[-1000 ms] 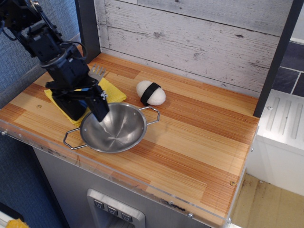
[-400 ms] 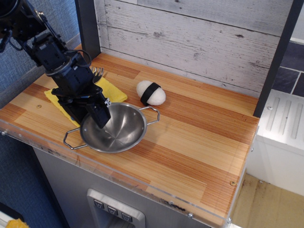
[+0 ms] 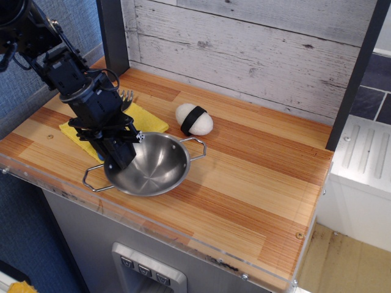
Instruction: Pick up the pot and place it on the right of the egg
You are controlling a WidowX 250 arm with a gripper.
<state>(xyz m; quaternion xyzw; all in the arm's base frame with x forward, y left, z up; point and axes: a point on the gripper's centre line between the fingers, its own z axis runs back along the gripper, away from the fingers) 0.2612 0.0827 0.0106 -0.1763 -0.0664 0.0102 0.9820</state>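
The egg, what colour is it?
White egg with a black middle band, seen in the overhead view.

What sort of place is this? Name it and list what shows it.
Probably a mock kitchen counter: a wooden worktop backed by whitewashed planks, with a steel pot, a fork on a yellow cloth, and an egg.

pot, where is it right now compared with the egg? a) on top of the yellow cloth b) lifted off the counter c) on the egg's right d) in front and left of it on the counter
d: the pot sits on the wooden counter nearer the front edge and left of the egg, with the gripper at its left rim.
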